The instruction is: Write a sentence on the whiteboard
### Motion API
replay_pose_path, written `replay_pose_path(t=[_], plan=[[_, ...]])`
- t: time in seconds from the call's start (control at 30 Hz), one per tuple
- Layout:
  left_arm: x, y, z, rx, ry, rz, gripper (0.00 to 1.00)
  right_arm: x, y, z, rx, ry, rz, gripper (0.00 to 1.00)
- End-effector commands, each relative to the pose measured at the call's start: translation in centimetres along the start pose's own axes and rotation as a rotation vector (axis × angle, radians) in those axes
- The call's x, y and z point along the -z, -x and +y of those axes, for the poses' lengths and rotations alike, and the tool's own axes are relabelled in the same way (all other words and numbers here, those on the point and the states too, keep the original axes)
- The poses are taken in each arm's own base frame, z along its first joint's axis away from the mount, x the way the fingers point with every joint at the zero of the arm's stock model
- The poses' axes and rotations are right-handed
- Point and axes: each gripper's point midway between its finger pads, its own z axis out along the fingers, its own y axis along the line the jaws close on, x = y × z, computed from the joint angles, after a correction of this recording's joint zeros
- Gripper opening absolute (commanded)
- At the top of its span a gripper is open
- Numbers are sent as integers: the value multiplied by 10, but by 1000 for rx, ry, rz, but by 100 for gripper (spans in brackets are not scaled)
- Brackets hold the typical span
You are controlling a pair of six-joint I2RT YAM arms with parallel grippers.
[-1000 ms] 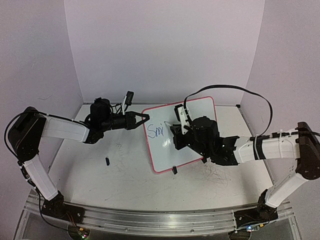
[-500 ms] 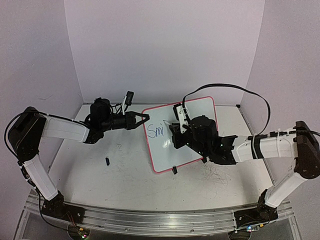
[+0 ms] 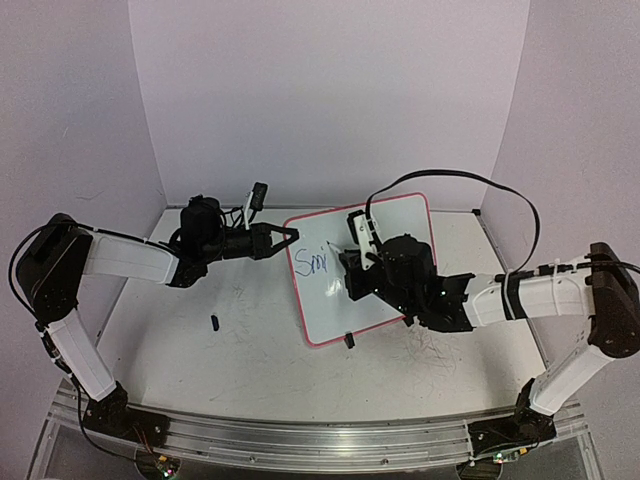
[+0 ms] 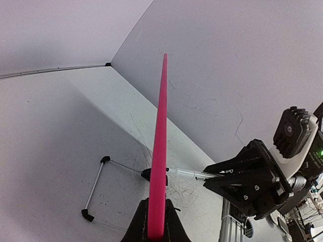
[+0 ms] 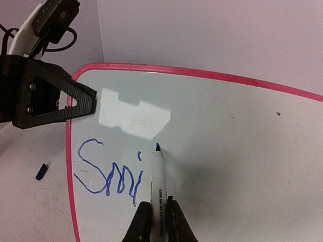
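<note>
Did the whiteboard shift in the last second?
No. In the top view the whiteboard has its near-left corner just as far from the small dark cap lying left of it as before.

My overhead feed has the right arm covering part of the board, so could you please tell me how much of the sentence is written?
Observer: In the right wrist view, only "Smi" of the sentence stands in blue on the whiteboard.
Operator: Thank you. Is the marker on the surface?
Observer: Its tip appears to touch the board just right of the "i"; the right hand is shut on the marker.
Operator: And is the left hand gripping the board?
Observer: Yes, the left wrist view shows the left hand shut on the pink rim, seen edge-on.
</note>
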Motion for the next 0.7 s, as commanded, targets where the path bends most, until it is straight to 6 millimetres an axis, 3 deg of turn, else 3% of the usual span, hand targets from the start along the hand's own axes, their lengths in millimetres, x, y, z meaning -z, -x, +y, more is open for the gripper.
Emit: replay_pose_path(t=[0.0, 0.67], plan=[[-6, -14, -13, -18, -35, 57, 0, 4, -10, -2, -18, 0, 22, 0], [-6, -15, -13, -18, -35, 58, 0, 15, -37, 5, -24, 14, 83, 0]])
